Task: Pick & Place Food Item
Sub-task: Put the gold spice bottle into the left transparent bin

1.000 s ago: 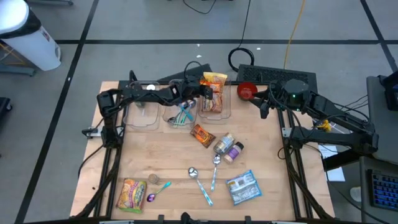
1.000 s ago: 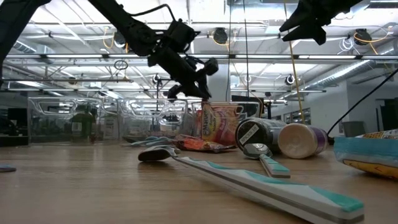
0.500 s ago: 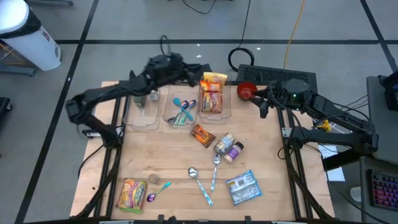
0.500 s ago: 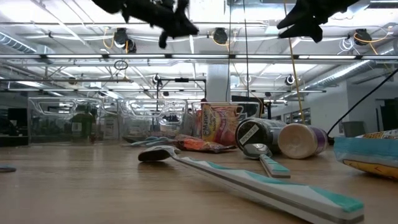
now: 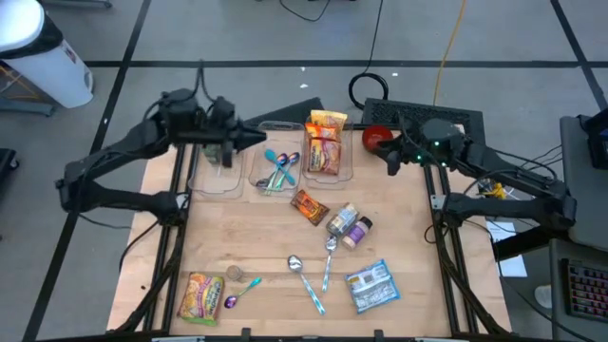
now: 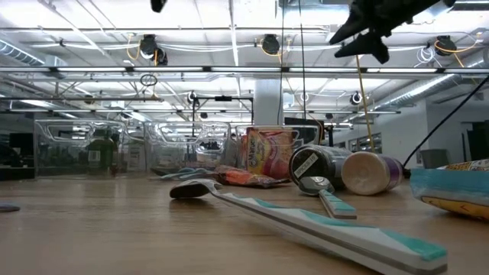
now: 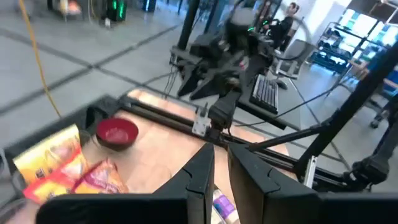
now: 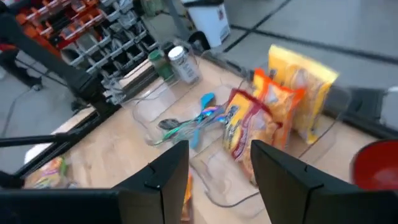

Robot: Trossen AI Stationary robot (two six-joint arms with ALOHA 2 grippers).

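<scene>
your left gripper [image 5: 255, 136] was nearly together and empty, your right gripper [image 8: 214, 163] apart. the orange snack packet [image 5: 309, 205] looked light and crinkly; you should pinch its edge.

A grey floor [image 5: 237, 38] crossed by dark lines fills the upper part of the overhead picture. A white bin [image 5: 38, 52] stands at its upper left corner. Black cables [image 5: 375, 90] coil on the floor above the table's far edge, and a yellow cable [image 5: 454, 43] runs down from the upper right. A desk with a keyboard [image 5: 589, 290] shows at the lower right edge. In the level picture, a ceiling of white beams [image 6: 229, 72] and pipes spans the upper half, with round lamps [image 6: 149, 47] hung along it, and a pale column [image 6: 269, 103] stands at the centre. Shelves of red and grey bins [image 8: 81, 25] fill the upper left of the right wrist picture.
</scene>
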